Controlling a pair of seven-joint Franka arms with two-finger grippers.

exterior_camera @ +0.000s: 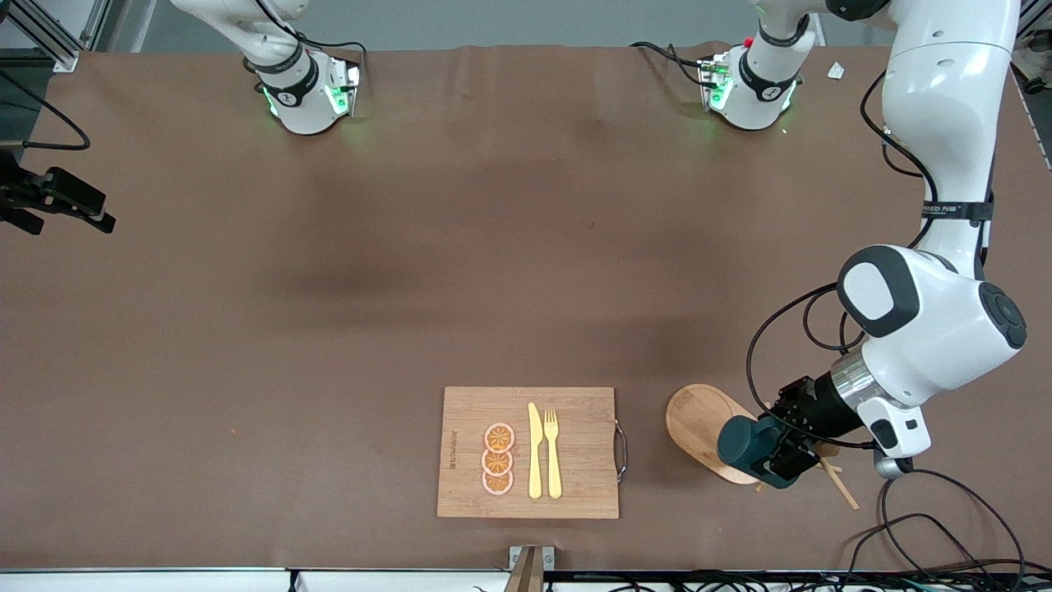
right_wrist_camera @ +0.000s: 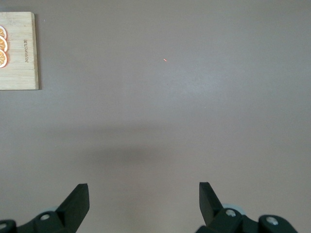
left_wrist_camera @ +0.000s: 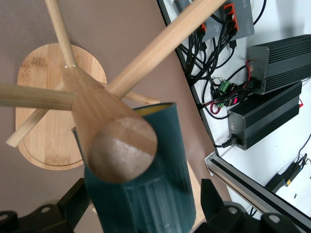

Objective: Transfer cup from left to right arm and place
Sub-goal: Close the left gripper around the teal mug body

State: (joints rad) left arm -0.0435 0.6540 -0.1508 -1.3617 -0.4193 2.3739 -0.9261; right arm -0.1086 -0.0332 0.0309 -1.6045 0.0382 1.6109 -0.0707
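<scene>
Risk lies at the stand: the left claw is open around the cup among its pegs, so lifting askew could snag. The right claw, fingers apart, waits over bare desk.

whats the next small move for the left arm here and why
Probably close the fingers on the cup at the wooden peg stand. The left gripper looks open around the cup's sides, but the stand's pegs crowd the rim in the left wrist view, so it isn't free. The right gripper waits open over bare table, so the handover can't start until the cup clears.
</scene>
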